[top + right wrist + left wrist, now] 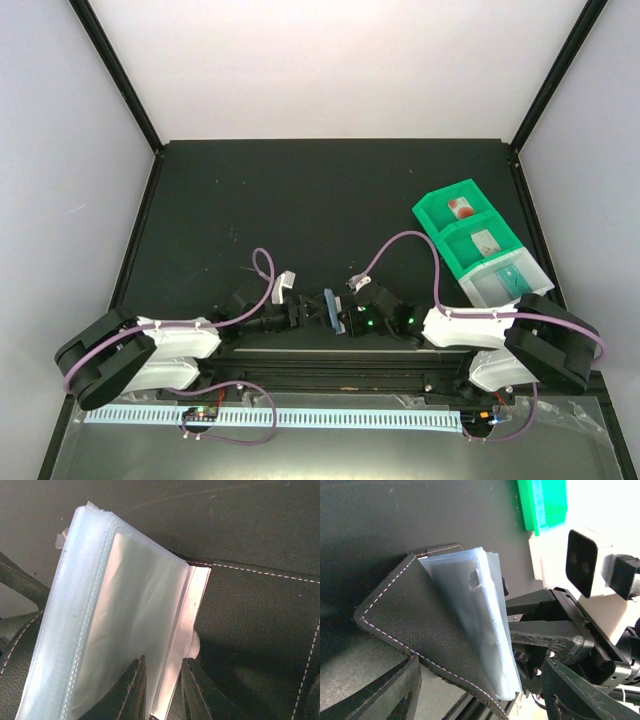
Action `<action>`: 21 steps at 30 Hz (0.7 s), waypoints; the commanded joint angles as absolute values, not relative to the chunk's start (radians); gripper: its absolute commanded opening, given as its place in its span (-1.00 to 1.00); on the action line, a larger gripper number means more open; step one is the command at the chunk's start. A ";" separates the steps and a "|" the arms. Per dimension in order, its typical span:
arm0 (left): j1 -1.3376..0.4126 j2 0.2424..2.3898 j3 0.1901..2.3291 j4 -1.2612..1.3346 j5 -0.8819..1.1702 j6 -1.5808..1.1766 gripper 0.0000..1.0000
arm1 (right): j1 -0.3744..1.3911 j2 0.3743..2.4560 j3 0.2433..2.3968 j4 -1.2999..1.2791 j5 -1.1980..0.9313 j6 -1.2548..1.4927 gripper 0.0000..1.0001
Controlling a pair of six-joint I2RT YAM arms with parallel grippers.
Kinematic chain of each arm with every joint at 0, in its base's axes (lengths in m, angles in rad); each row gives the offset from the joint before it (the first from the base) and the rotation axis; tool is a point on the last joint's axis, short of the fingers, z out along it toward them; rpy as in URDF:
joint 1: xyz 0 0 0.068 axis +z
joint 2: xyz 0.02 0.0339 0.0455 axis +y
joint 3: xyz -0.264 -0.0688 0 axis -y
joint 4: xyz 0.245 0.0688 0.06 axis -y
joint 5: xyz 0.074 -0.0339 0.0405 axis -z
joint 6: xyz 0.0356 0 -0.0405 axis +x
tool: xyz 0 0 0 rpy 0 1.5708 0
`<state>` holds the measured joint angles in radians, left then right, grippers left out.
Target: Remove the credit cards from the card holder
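Centre front, card holder (335, 312) open, cloudy sleeves (95, 630), contents unclear

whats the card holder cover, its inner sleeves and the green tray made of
Card holder cover: looks like black leather or faux leather, matte and grainy, with pale stitching along the edge. Inner sleeves: thin clear plastic, glossy, creased. Green tray: likely rigid moulded plastic, smooth.
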<state>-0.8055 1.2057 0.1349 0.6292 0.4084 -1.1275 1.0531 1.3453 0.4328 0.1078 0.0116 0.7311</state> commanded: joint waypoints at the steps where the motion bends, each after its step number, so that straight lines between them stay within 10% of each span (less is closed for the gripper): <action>1: -0.817 1.220 0.110 0.768 0.386 -1.160 0.37 | 1.052 1.348 0.423 0.138 -0.008 0.727 -0.54; 21: -0.888 1.500 0.117 1.222 0.372 -1.240 0.43 | 1.052 1.307 0.368 0.186 -0.023 0.748 -0.48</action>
<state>-0.8711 1.5021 0.0959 1.1088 0.3851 -1.2331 1.0531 1.3308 0.3759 0.1352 -0.0109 0.7464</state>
